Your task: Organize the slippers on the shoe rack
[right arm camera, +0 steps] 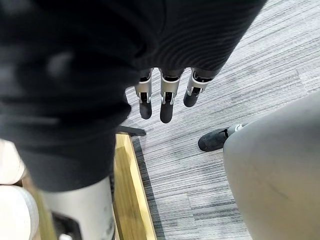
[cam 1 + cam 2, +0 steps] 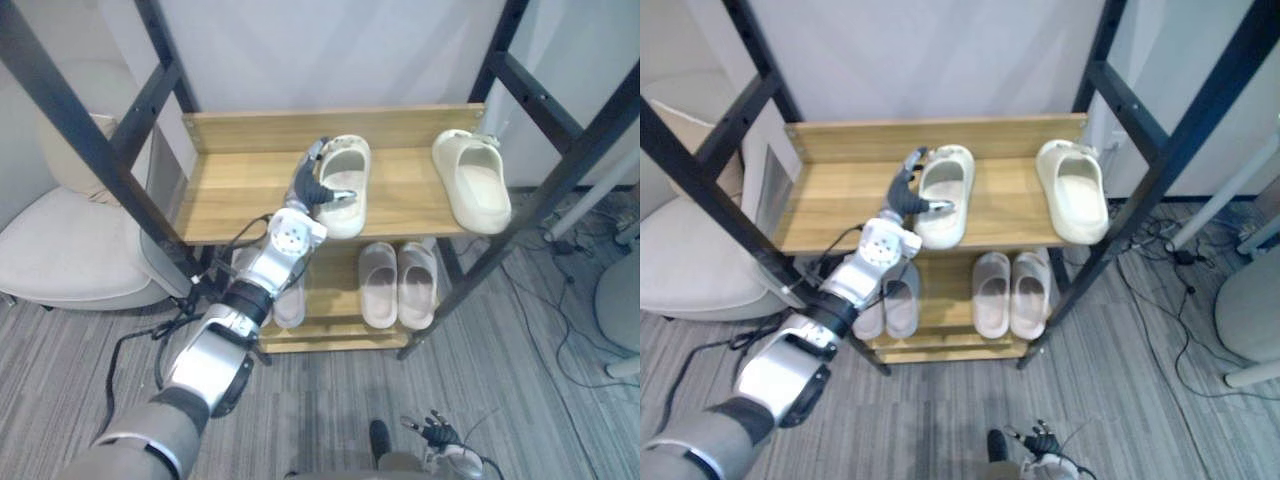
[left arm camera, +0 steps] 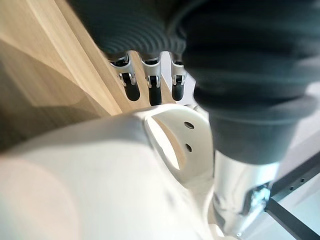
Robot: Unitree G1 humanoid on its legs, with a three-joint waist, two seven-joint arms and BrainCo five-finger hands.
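Note:
On the top shelf of the wooden shoe rack (image 2: 235, 190) lie two cream slippers. My left hand (image 2: 308, 188) is open at the left one (image 2: 347, 152): its thumb lies across the heel opening and its fingers (image 3: 152, 89) run down the outer left side. The left wrist view has this slipper (image 3: 100, 170) close up, between fingers and thumb. The other cream slipper (image 2: 470, 182) rests apart at the shelf's right end. My right hand (image 2: 437, 432) hangs low over the floor, fingers (image 1: 167, 102) relaxed and holding nothing.
The lower shelf holds a pinkish-beige pair (image 2: 398, 283) and another pair (image 2: 290, 298) partly hidden behind my left arm. Black metal posts (image 2: 95, 150) frame the rack. A beige armchair (image 2: 70, 250) stands to the left; cables (image 2: 570, 300) trail on the carpet at right.

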